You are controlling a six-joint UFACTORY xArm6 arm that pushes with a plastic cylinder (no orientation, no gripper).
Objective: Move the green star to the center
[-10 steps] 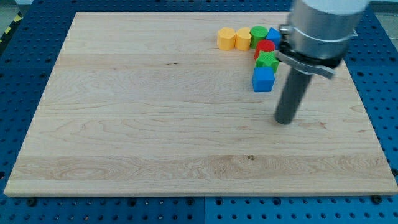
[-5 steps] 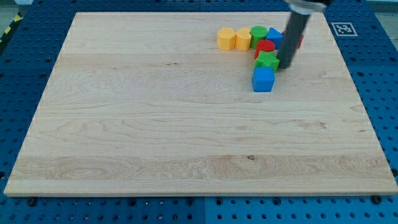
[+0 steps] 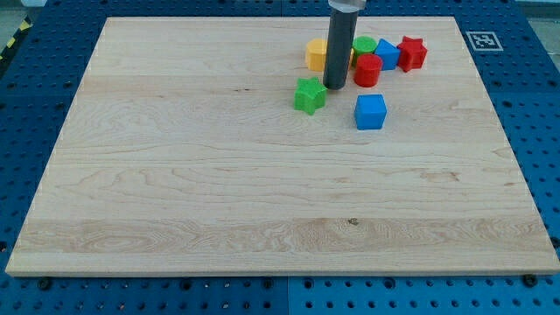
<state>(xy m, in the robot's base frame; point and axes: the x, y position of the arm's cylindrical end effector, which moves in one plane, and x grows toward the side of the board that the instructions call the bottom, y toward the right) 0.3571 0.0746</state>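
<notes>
The green star (image 3: 310,94) lies on the wooden board (image 3: 219,175), in the upper middle, a little left of the block cluster. My tip (image 3: 334,86) stands just to the star's upper right, close to it or touching it. The dark rod rises from there to the view's top and hides part of a yellow block (image 3: 317,53).
A blue cube (image 3: 370,111) sits right of the star. Behind it are a red cylinder (image 3: 367,70), a green block (image 3: 364,45), a blue block (image 3: 387,54) and a red star (image 3: 411,52). A marker tag (image 3: 479,40) lies on the blue pegboard at upper right.
My tip swept left from the right side of the cluster. The green star slid left and slightly down, away from the red cylinder and blue cube. The red star is now uncovered.
</notes>
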